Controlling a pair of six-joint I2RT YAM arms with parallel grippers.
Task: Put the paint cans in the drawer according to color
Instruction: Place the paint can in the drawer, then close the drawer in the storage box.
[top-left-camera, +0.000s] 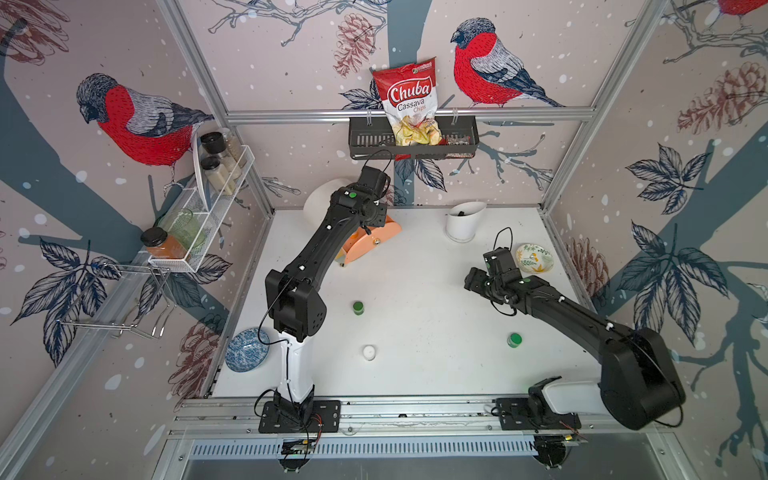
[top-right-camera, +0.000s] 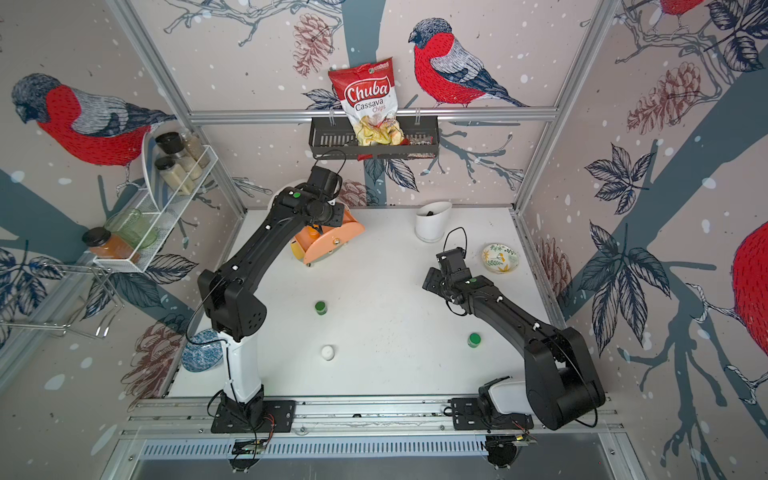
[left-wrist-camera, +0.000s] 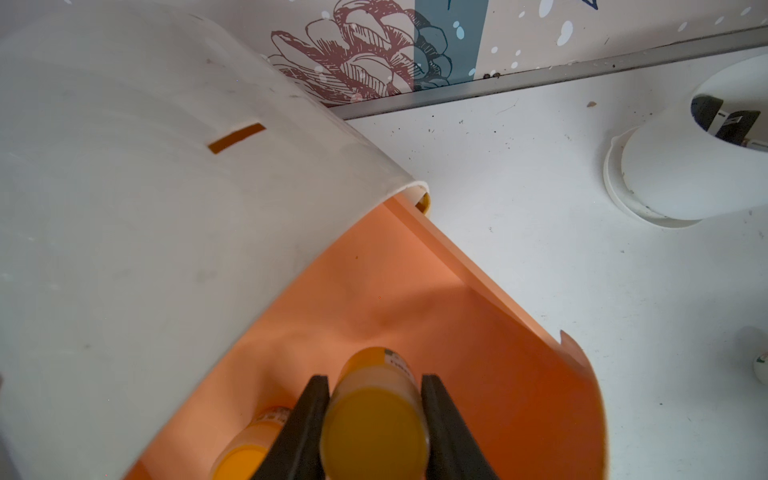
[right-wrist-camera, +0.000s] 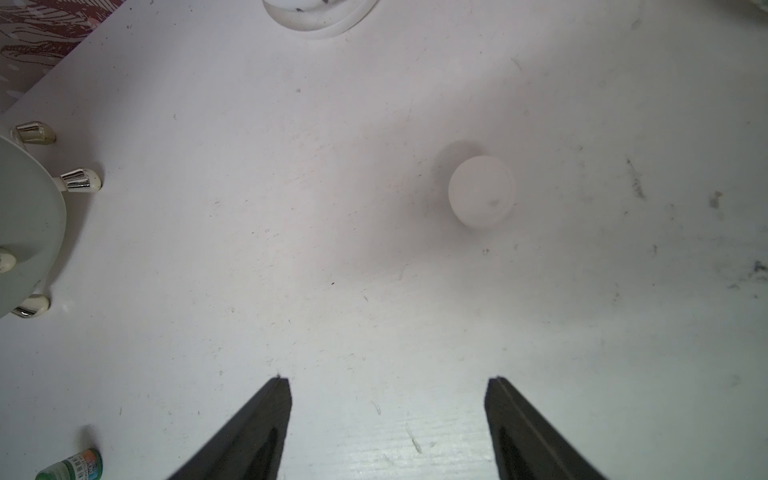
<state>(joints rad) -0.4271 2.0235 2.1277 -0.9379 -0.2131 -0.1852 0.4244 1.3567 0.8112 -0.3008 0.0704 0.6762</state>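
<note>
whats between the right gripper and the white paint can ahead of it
Nothing but bare table. The right wrist view shows the open right gripper facing the white paint can, with no object on the stretch between them.

only readable print is "chuba cassava chips" on the red-and-white chip bag (top-left-camera: 409, 102) standing in the black wall basket (top-left-camera: 365, 141) in both top views; labels on the small pots are too blurred to read.

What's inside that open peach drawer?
One orange pot, clamped in the left gripper, and a second orange pot beside it. The drawer's rear lies under the white chest, so anything there can't be seen.
</note>
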